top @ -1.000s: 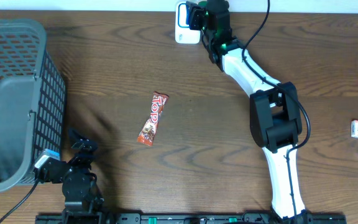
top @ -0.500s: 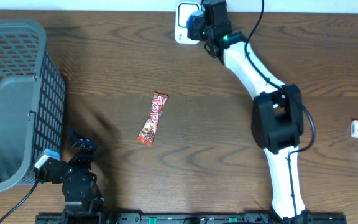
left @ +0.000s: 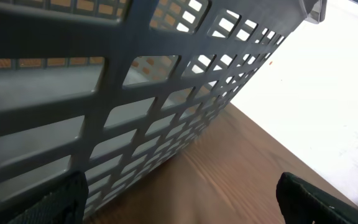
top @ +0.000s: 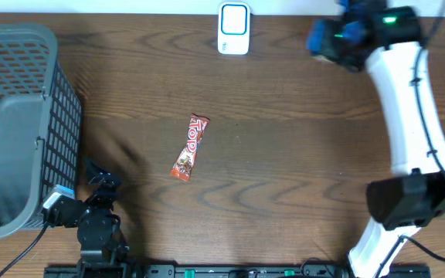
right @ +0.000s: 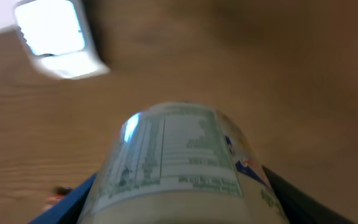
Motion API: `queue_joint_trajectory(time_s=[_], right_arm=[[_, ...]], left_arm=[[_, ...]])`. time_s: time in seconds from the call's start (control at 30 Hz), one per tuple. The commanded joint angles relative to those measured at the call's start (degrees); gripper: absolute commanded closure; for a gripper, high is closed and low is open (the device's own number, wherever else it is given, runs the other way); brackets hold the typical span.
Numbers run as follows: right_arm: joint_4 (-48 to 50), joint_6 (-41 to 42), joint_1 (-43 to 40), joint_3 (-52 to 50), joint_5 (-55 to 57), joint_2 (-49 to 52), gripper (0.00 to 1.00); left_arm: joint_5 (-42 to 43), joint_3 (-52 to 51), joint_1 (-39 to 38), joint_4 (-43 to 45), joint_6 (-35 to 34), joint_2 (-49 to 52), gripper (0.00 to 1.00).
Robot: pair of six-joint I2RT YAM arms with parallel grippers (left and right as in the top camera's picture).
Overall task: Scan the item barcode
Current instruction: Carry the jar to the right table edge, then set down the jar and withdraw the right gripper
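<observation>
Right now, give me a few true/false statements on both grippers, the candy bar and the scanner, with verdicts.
1. The right gripper is closed on a labelled container. True.
2. The candy bar lies inside the basket. False: it lies on the table, to the right of the basket.
3. The left gripper is open with nothing between its fingers. True.
4. The container is held directly above the scanner. False: in the overhead view it sits off to the scanner's right.
</observation>
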Motion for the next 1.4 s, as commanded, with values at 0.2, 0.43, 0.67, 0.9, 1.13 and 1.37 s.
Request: queue_joint_trajectory(time_s=[0.2, 0.43, 0.67, 0.9, 1.13, 1.37], right_arm=[[-4.22, 1.51, -18.45, -4.04, 0.81, 5.4, 0.56], [-7.21, 1.29, -29.35, -5.09, -1.16, 13.2, 0.6], [-8.09, -0.39, -36.5, -5.09, -1.16, 21.79, 0.58], [-6.84, -0.61, -41.31, -5.09, -0.28, 25.0, 0.5], [-6.69, -0.59, -47.43, -5.07, -0.83, 24.94, 0.16], [-7.8, -1.22, -50.69, -5.07, -7.48, 24.61, 0.14]], left_arm=[[-0.94, -1.03, 0.17, -1.27, 0.11, -0.35, 0.03], [-0.92, -1.03, 0.2, -1.27, 0.11, -0.35, 0.03], [-0.94, -1.03, 0.2, -1.27, 0.11, -0.35, 0.03], [-0.94, -1.03, 0.2, -1.27, 0.11, -0.35, 0.03], [-0.92, -1.03, 0.2, -1.27, 0.09, -0.35, 0.03], [-0.94, -1.03, 0.2, -1.27, 0.11, -0.35, 0.03]])
